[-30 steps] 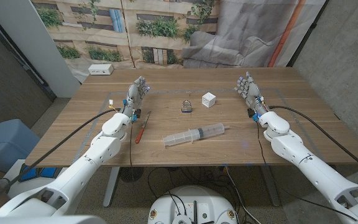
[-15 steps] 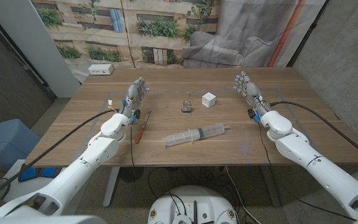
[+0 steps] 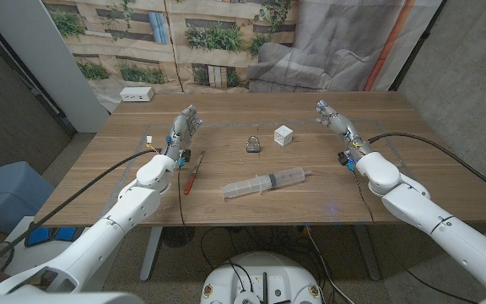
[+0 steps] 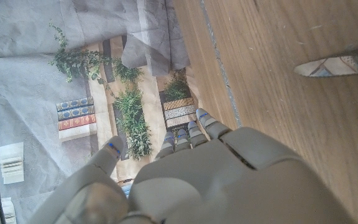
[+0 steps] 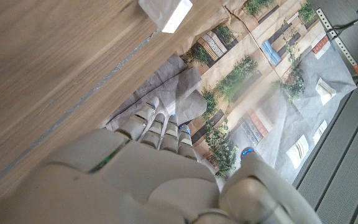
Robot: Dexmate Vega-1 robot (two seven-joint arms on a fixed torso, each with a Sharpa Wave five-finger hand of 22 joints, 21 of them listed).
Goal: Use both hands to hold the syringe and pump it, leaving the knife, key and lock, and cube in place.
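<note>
1. At the near middle of the surface (image 3: 412,152), the syringe (image 3: 264,182) is lying untouched, nozzle pointing toward 2 o'clock, plunger end toward 8 o'clock.
2. From the syringe, the knife (image 3: 192,174) is sitting at 9 o'clock, the key and lock (image 3: 253,143) at 12 o'clock, the cube (image 3: 283,135) at 1 o'clock; all apart from it.
3. Left robot hand (image 3: 184,128) is standing at 10 o'clock, fingers spread, holding nothing.
4. Right robot hand (image 3: 334,122) is hovering at 2 o'clock, fingers extended, holding nothing.
5. Judged step: approach, with no grasp begun.
6. Next move is calling for both hands to be converging inward: one onto the barrel, one onto the plunger, while clearing the knife.
</note>
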